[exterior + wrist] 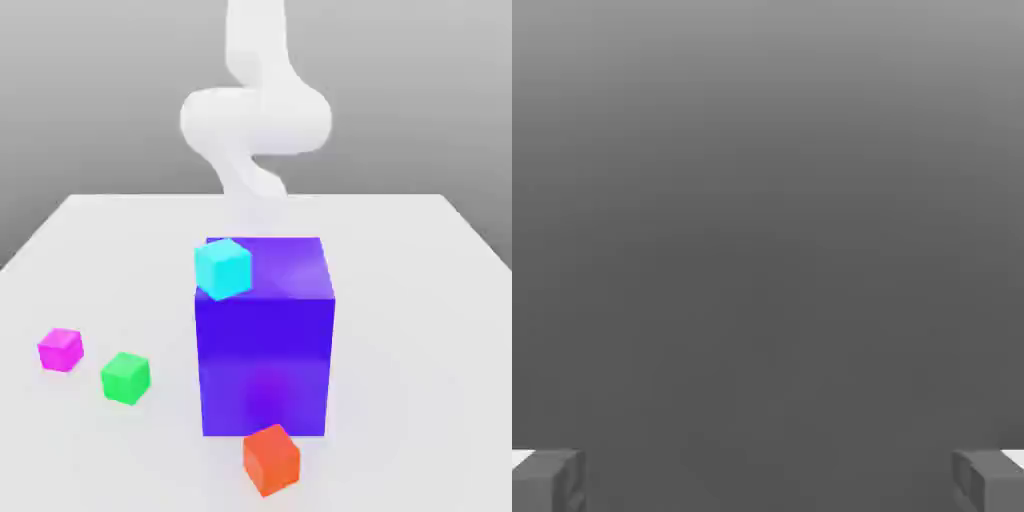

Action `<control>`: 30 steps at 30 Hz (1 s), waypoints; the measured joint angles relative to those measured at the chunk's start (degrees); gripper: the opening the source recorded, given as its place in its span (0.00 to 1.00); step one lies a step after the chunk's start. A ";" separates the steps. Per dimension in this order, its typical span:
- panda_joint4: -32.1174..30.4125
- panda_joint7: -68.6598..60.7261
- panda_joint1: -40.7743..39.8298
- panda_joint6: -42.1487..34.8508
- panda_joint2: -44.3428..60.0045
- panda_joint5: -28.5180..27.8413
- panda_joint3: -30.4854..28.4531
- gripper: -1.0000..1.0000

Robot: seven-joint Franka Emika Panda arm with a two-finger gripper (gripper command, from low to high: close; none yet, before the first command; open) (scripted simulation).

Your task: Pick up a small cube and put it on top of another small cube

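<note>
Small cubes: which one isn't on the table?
The cyan cube: it sits on the big blue block. Magenta, green and orange cubes rest on the table.

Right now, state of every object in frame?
end effector: open, empty
cyan cube: tilted, at the big purple block's upper edge
purple block: resting on table
red cube: on table, in front of purple block
green cube: on table, free
magenta cube: on table, free
</note>
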 joint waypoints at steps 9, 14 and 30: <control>-10.55 19.22 -16.20 12.12 19.28 -1.20 -5.08 0.50; -16.26 29.09 -23.72 18.65 29.62 -1.19 -9.22 0.50; -21.66 31.60 -41.62 38.61 58.51 14.85 -4.48 0.00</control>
